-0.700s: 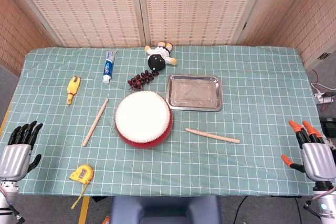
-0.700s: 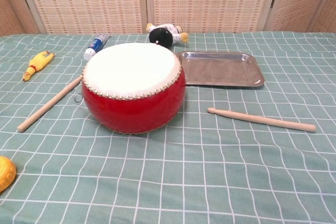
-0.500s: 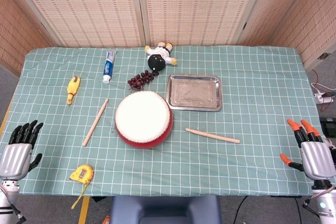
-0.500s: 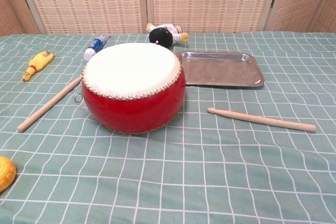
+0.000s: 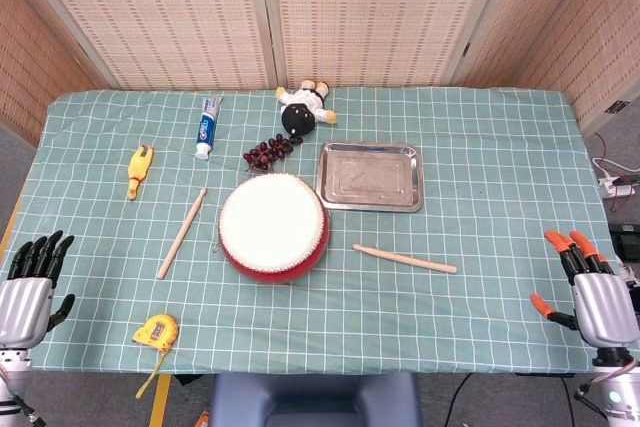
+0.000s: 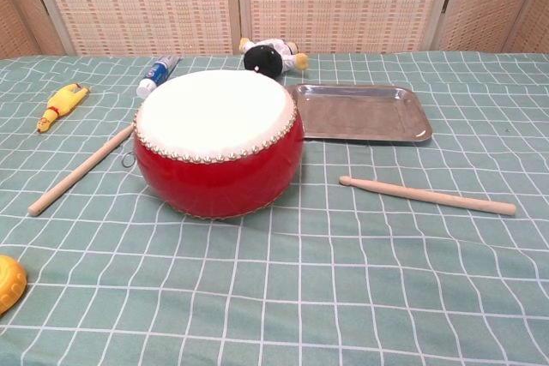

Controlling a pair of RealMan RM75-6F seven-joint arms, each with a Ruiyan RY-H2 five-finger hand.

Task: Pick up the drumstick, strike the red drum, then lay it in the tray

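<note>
- While both hands wait at the near table edge, the left hand (image 5: 24,297) has its dark fingers (image 5: 38,252) spread, holding nothing.
- Right hand (image 5: 597,299): orange-tipped fingers (image 5: 570,244) apart, nothing held.
- Two drumsticks lie flat: the right drumstick (image 5: 404,259) just right of the red drum (image 5: 273,226), the left drumstick (image 5: 181,232) on its other side.
- Beyond, the tray (image 5: 370,177) sits on the table (image 5: 500,197).

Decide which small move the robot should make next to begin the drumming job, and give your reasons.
Probably reach the right hand forward and inward toward the drumstick lying right of the red drum. Both hands sit open at the table's near edge holding nothing, and that stick lies nearer the right hand than the left hand, just in front of the tray.
</note>
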